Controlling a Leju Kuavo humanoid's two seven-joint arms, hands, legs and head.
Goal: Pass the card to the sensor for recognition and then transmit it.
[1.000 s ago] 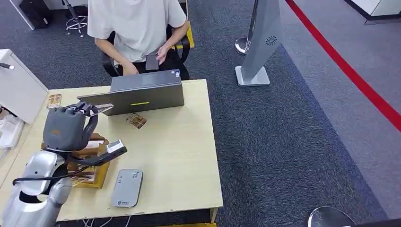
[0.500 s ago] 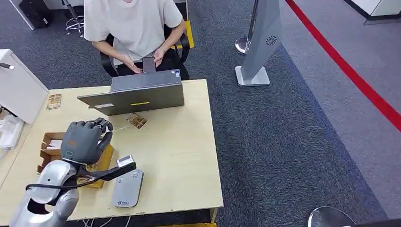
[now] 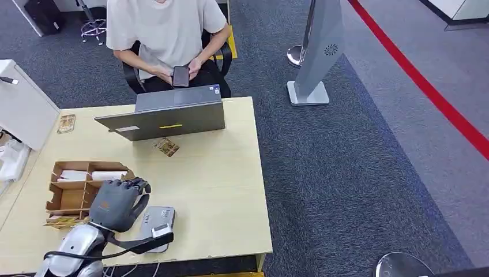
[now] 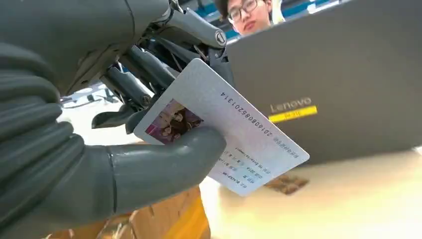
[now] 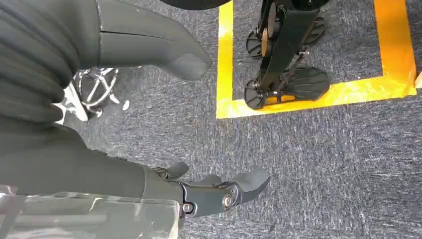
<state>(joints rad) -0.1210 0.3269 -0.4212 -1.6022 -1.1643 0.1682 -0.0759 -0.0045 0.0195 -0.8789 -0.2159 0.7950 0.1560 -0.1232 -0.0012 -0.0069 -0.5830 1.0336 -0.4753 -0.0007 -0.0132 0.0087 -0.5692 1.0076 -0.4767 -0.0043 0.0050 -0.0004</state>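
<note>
While the left hand [image 3: 118, 203] is kept low over the near left part of the wooden table [image 3: 225, 190], a white ID card [image 4: 224, 130] is pinched in it between the thick thumb [image 4: 164, 164] and the darker fingers [image 4: 149, 64]. In the left wrist view the card is seen tilted, with a small photo and a printed number on its face (the finer text cannot be read). In the head view the hand is found just beside the grey card reader [image 3: 158, 222], partly over its left edge; whether the card touches the reader cannot be told. To the left of the hand a cardboard organizer [image 3: 75, 187] with compartments is placed. At the far side of the table a grey Lenovo laptop [image 3: 170, 115] is standing, and behind it a person [image 3: 167, 34] is seated with a phone [image 3: 181, 75] in the hands. The right hand [image 5: 149, 124] is hanging over grey carpet [image 5: 323, 149] marked with yellow tape [image 5: 318, 94], its fingers apart and nothing held in it.
</note>
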